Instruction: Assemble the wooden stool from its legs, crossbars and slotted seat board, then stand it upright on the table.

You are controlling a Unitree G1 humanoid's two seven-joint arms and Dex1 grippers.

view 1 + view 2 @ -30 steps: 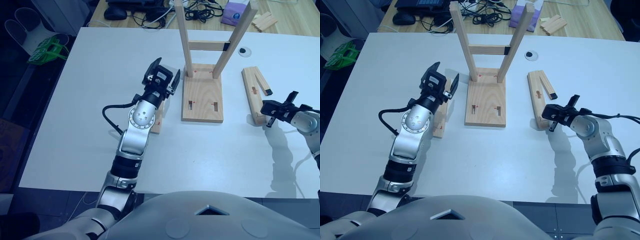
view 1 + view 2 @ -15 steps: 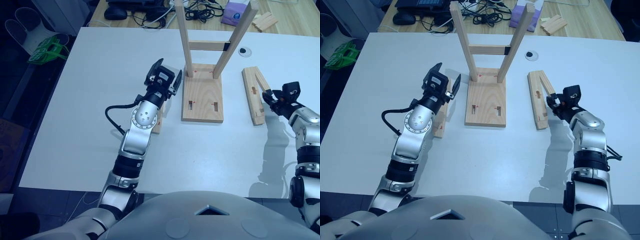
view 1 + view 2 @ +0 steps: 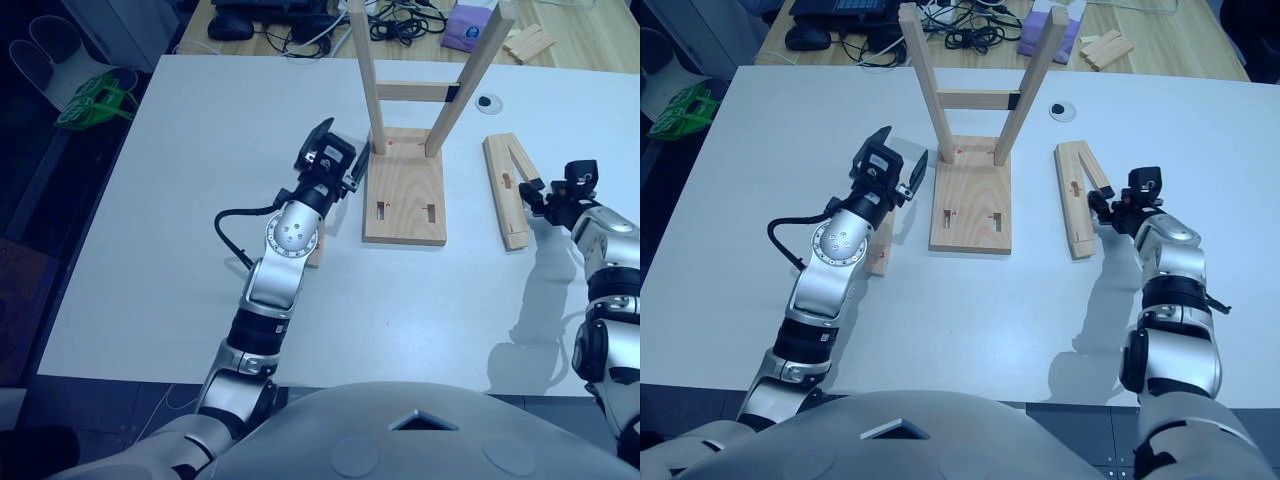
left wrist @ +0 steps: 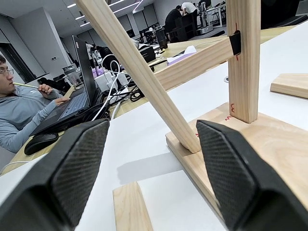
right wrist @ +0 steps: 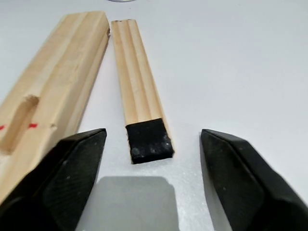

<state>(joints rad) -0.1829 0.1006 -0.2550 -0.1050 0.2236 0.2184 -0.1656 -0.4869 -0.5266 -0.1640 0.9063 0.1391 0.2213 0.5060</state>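
**Wooden stool half built, both claws open and empty**

Wooden stool parts sit on the white table (image 3: 180, 200). The pale, flat slotted seat board (image 3: 404, 198) lies face down, and two slim pale wooden legs (image 3: 364, 70) stand in its far end, leaning slightly and joined by a short wooden crossbar (image 3: 414, 91). The two slots in its near end are unfilled.

Just right of the seat board lies a broad pale wooden bar with a cut notch (image 5: 43, 91). Beside it is a slim wooden stick with a black-capped end (image 5: 140, 115). Just left of the seat board, a further pale wooden piece (image 4: 130, 207) lies flat, partly under the left arm.

The left gripper (image 3: 338, 160) hangs at the seat board's left edge, near the nearer standing leg, with its jaws spread wide and nothing between them. The right gripper (image 5: 151, 144) sits to the right of the seat board, its jaws wide on either side of the stick's capped end and not touching it.

These parts look light, stiff and smooth, so they may skid on the table when nudged. The stick is probably best gripped across its narrow sides a little behind the cap. The standing legs could tip if they are knocked.
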